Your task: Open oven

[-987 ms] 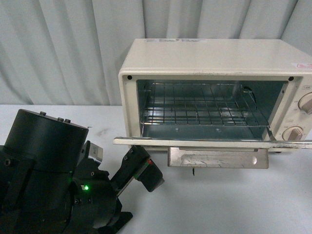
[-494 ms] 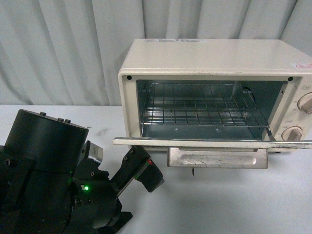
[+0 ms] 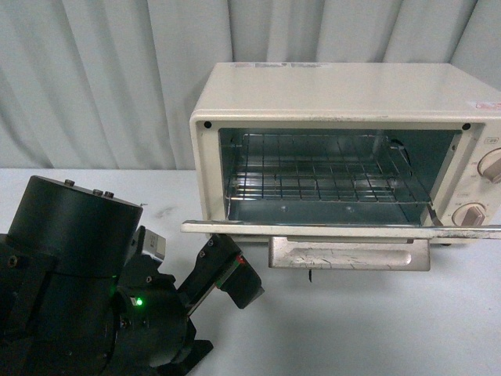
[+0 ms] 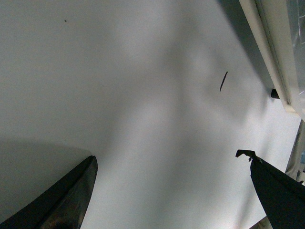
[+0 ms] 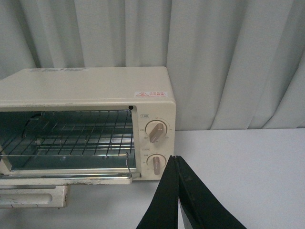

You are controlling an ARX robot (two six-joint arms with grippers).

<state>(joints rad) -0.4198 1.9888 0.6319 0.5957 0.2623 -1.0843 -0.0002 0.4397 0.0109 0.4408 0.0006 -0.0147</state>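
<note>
The oven (image 3: 344, 90) is standing on the table (image 3: 376, 329), its door (image 3: 337, 229) lying fully dropped and the wire rack (image 3: 325, 176) showing. The left gripper (image 3: 194, 258) is sitting spread and empty near the door's left end. The right gripper (image 5: 175, 160) is hanging closed on nothing. The opening is judged complete.

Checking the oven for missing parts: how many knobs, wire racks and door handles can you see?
knobs: 2
wire rack: 1
door handle: 1
Total on the oven: 4
</note>
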